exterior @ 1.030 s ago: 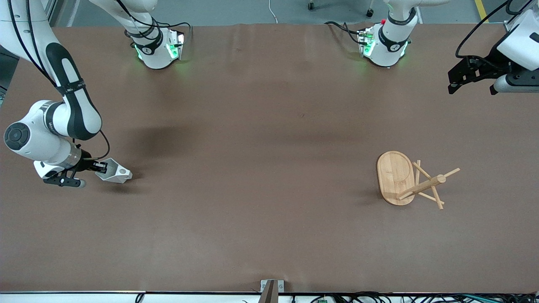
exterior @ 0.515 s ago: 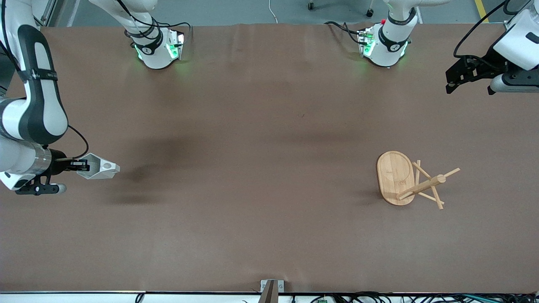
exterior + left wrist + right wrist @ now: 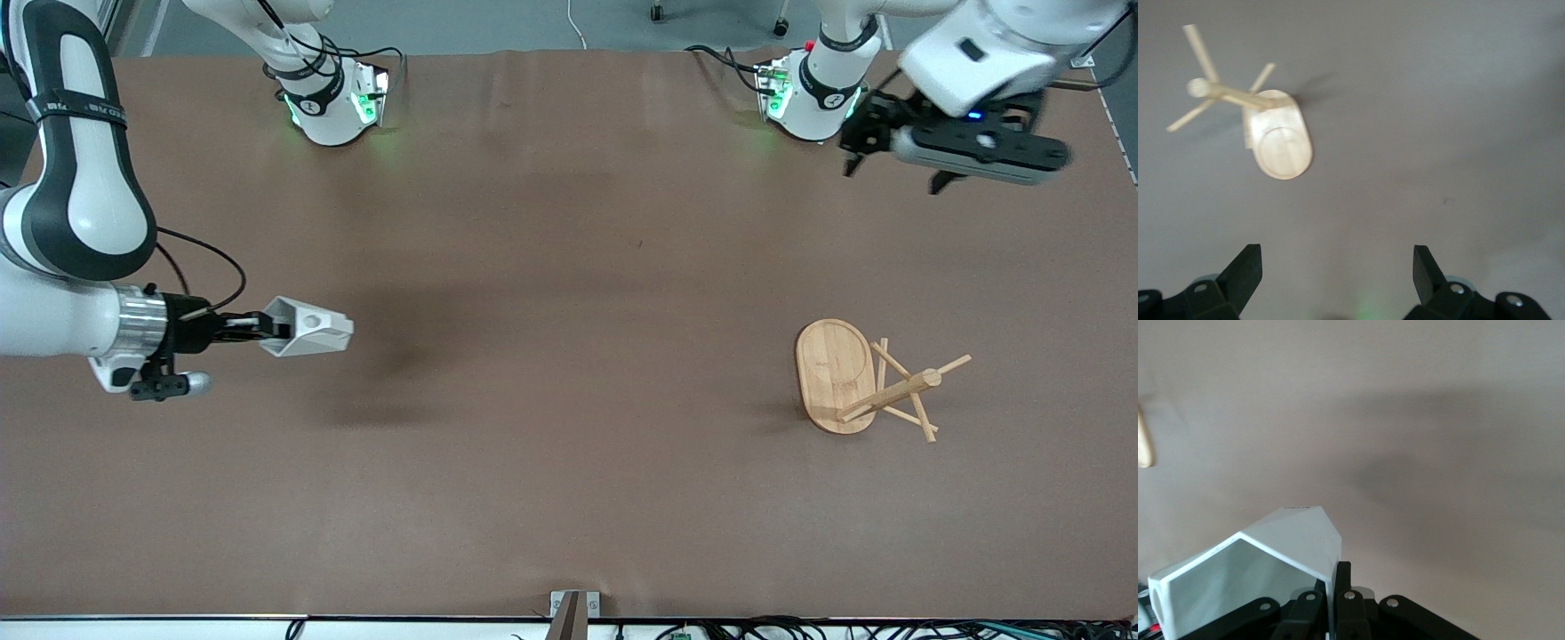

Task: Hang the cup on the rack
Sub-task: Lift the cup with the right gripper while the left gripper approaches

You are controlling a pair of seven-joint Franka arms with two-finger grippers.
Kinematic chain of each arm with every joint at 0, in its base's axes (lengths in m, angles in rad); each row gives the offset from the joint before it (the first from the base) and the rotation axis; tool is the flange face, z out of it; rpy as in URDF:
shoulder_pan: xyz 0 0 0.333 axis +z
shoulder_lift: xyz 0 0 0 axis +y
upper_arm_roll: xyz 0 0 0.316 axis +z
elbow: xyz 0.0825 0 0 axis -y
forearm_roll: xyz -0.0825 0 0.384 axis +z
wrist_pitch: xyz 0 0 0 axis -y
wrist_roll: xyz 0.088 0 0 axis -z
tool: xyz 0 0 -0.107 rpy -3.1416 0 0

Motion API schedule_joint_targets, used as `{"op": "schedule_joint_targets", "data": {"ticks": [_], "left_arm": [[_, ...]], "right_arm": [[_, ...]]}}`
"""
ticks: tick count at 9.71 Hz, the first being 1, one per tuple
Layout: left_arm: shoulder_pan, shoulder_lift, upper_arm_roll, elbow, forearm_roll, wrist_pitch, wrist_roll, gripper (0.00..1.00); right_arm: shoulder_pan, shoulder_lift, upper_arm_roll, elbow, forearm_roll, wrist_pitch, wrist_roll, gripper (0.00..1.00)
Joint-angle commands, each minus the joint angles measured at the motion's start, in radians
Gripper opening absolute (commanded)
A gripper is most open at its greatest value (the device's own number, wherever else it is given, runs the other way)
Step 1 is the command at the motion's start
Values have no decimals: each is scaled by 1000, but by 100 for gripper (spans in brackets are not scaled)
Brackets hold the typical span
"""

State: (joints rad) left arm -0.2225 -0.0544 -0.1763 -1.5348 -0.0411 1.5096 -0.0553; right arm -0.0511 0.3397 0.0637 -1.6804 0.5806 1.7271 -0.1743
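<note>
The right gripper (image 3: 258,327), at the frame's middle left, points down at a tilt with its fingers clamped on the cup (image 3: 307,327) rim, held above the table. The left gripper (image 3: 893,169) hangs at upper right, fingers spread.

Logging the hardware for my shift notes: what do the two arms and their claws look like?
Both arms are glossy white with black joint bands and loose black cables. The right claw is black behind a silver wrist ring. The left claw is black, with a small blue wrist light. Both bases glow green.
</note>
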Motion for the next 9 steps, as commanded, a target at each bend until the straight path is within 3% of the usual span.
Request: {"op": "schedule_joint_targets", "data": {"ticks": [1,3,5,7,9], "left_arm": [[-91,37,1,-13,-55,82,90,100],[-182,82,1,5,-111,148,145,100],[-294,169,3,93,-117,162,181,100],[-395,244,6,152,-106,188,173,100],[-423,301,3,206,-85,189,178,100]], "right_arm": [[45,-25,1,-73,259,11,-4,1],[97,-63,2,-160,484,55,-14,1],[181,-82,1,-240,718,95,-89,1],[252,-80,1,-265,823,100,-134,1],[280,-80,2,-321,876,89,-213,1]]}}
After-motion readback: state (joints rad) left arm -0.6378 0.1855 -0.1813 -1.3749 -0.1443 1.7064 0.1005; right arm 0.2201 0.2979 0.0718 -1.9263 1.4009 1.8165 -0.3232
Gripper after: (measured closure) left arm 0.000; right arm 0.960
